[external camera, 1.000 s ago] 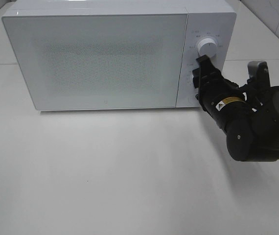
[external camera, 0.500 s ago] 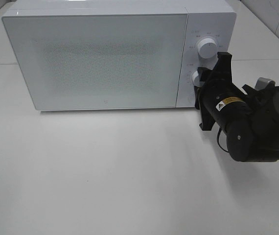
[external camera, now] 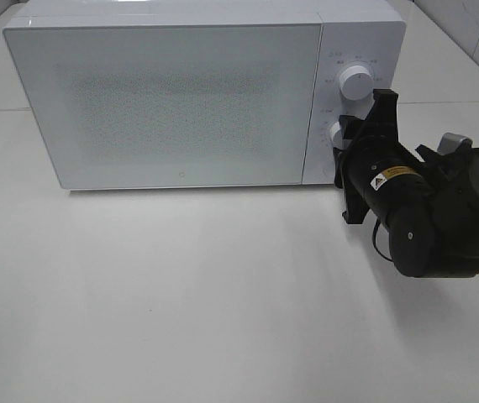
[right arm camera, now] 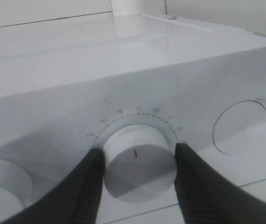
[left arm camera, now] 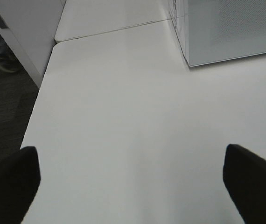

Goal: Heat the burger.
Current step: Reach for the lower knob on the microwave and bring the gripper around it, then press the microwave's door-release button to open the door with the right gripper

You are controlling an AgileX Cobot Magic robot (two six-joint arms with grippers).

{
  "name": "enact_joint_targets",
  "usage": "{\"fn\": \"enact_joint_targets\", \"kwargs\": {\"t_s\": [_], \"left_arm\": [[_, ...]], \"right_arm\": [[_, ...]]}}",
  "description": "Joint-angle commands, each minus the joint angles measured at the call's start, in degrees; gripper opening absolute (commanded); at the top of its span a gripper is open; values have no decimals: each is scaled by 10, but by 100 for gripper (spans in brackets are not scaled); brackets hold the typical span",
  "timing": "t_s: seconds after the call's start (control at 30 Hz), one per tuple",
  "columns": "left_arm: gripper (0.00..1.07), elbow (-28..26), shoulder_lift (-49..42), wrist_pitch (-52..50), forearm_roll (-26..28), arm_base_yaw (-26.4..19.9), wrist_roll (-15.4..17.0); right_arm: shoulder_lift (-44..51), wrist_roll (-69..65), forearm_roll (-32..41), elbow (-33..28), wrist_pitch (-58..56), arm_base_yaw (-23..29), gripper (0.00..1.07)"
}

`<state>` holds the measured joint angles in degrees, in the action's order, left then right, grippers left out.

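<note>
Rotated upright since a second ago, right gripper [right arm camera: 139, 175] clamps the lower knob [external camera: 337, 133] at mid right of the high view. Left gripper [left arm camera: 131, 186] hangs with jaws spread wide. Burger unseen, probably behind the shut door [external camera: 172, 101]. Best turn slowly, wrist square to the knob, pads not slipping

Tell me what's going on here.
The right gripper is closed on the lower dial of the microwave, with one finger on each side of it. The microwave door is shut. The burger is not in sight, and the door panel does not show what is inside. The left gripper hangs open over the bare white table beside the microwave, holding nothing.
</note>
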<state>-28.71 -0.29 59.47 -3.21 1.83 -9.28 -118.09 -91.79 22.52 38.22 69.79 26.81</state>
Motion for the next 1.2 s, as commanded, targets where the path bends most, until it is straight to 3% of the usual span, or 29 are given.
{"fn": "enact_joint_targets", "kwargs": {"t_s": [0.03,0.23,0.3,0.7,1.07,1.2], "left_arm": [[101,1,-12,-6,-1,-2,1],[101,1,-12,-6,-1,-2,1],[101,1,-12,-6,-1,-2,1],[101,1,-12,-7,-1,-2,1],[101,1,-12,-7,-1,-2,1],[101,1,-12,-7,-1,-2,1]], "right_arm": [[1,6,-33,11,72,-1,58],[1,6,-32,10,70,-1,80],[1,6,-29,9,73,-1,82],[25,-5,-21,-22,74,-1,78],[95,13,-17,-100,72,1,76],[172,132,-28,-148,72,1,76]]}}
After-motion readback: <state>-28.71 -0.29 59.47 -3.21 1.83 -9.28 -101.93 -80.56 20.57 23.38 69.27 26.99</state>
